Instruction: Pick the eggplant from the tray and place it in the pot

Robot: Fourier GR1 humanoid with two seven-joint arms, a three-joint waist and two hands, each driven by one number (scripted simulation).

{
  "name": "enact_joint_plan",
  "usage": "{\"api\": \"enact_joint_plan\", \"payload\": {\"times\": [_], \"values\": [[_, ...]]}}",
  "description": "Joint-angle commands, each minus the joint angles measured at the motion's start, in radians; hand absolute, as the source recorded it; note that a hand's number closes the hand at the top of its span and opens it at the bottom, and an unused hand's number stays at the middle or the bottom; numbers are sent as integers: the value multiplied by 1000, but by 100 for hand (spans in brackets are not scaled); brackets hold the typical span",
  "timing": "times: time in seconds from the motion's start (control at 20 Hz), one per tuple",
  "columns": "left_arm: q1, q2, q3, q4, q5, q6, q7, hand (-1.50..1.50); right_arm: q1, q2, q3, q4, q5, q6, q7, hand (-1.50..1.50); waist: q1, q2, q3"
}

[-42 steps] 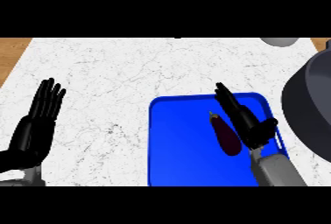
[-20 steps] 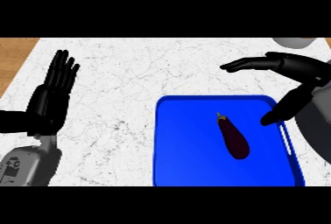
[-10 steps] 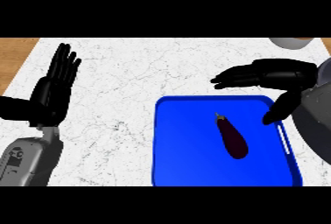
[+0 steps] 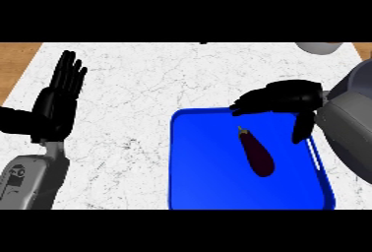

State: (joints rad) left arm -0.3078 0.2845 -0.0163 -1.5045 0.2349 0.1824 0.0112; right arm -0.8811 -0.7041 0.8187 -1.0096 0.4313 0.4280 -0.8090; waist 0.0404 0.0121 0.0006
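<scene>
– Why is your right hand poised over the tray's far edge?

– The eggplant lies just beneath; fingers spread, holding nothing, ready to close. My left hand rests open at left.

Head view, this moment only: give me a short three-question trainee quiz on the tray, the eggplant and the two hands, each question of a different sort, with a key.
1. True or false: the dark purple eggplant lies inside the blue rectangular tray.
2. Multiple choice: where is the black right hand?
A. curled round the eggplant
B. above the tray's far edge, apart from the eggplant
C. resting flat on the white marbled counter
3. Fill in: the black left hand shows at the view's ____ side, open with its fingers pointing up.

Key: 1 true; 2 B; 3 left.
</scene>
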Motion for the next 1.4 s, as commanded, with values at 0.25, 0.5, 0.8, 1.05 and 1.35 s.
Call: {"api": "enact_joint_plan", "payload": {"times": [0.25, 0.5, 0.8, 1.05, 1.35], "values": [[-1, 13, 26, -35, 0, 1, 53, 0, 1, 71, 78, 141, 78, 21, -203, -150, -20, -7, 0], [21, -16, 6, -68, -21, 24, 60, 0, 4, 95, 70, 147, 58, -5, -244, -150, -25, -10, 0], [72, -8, 38, -13, -15, -35, -10, 0, -8, 142, 67, 227, 133, -44, -214, -150, -28, -9, -1], [31, -12, 68, 46, -15, -63, -46, 0, 18, 204, 38, 275, 201, -90, -174, -150, -33, -9, -1], [39, -50, 28, -58, -69, 8, 29, 0, 37, 326, 34, 374, 271, -156, -165, -150, -26, -9, 0]]}}
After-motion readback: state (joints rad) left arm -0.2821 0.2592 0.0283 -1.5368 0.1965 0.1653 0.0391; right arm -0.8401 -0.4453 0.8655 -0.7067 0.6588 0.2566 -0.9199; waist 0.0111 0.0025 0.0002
